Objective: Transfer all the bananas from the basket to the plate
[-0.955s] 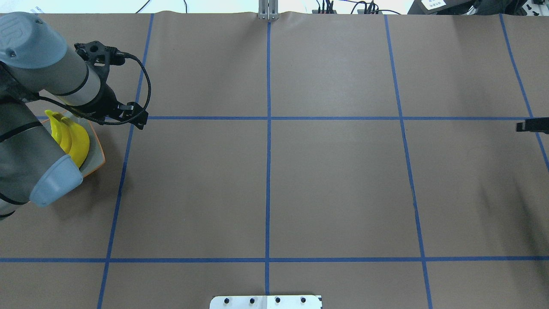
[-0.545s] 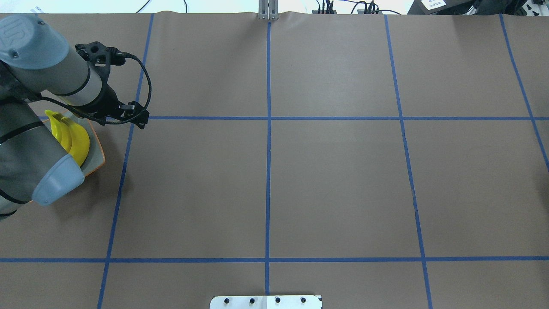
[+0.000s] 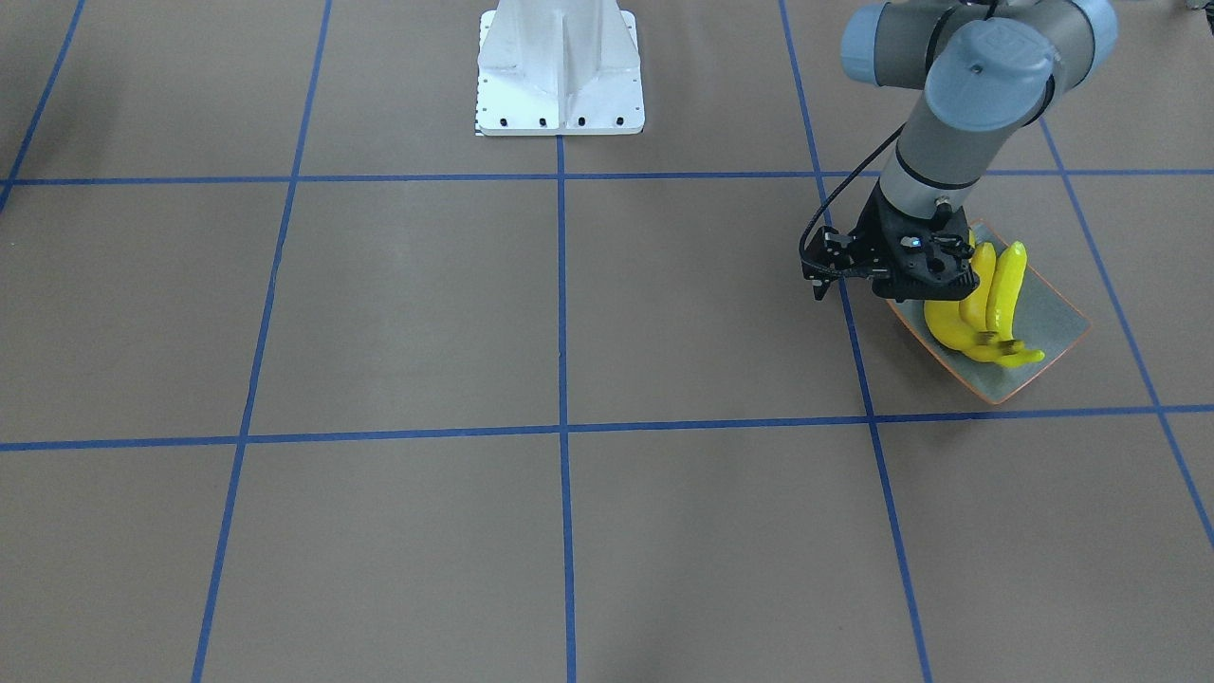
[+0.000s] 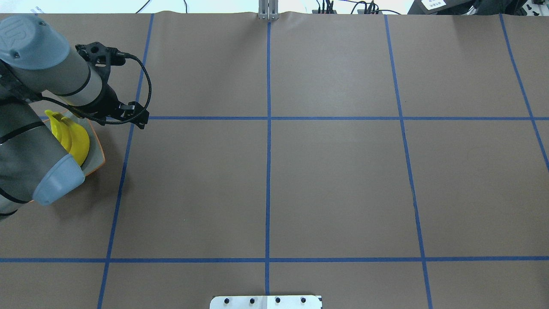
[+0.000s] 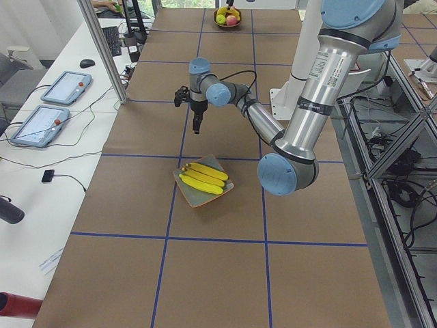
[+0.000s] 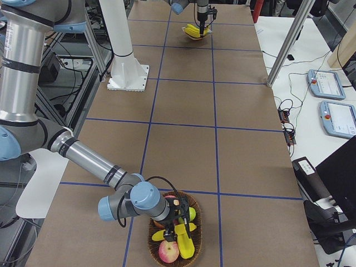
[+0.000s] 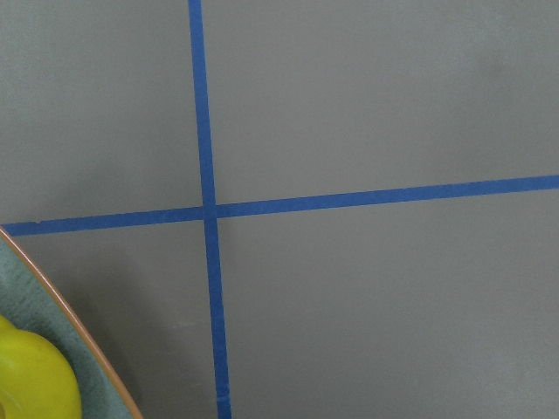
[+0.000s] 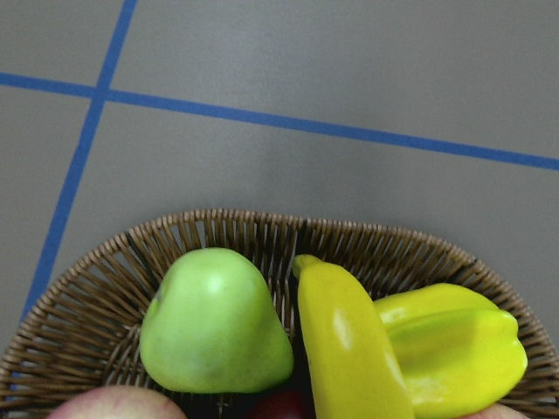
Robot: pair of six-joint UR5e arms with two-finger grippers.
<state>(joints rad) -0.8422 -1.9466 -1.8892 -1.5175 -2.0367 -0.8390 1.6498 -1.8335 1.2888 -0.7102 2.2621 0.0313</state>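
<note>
Brown paper ruled with blue tape (image 4: 268, 171) covers the long table (image 4: 334, 180). Near its left end the left pincer (image 5: 196, 128) hangs above the surface, pointing down. Its fingers are open. Below it and a little to its outer side lies the plate (image 3: 1048, 323), with three bananas (image 3: 991, 304) side by side on it. The pincer's own camera catches only the plate's rim and one yellow end at its lower left corner. Far off at the table's other end the right pincer (image 6: 180, 219) hangs over a wicker basket (image 8: 105, 288); it is open too. Just beneath it in the basket lies the fourth banana (image 8: 345, 349), with a green pear (image 8: 214, 323) on one side and another yellow fruit (image 8: 454, 349) on the other.
</note>
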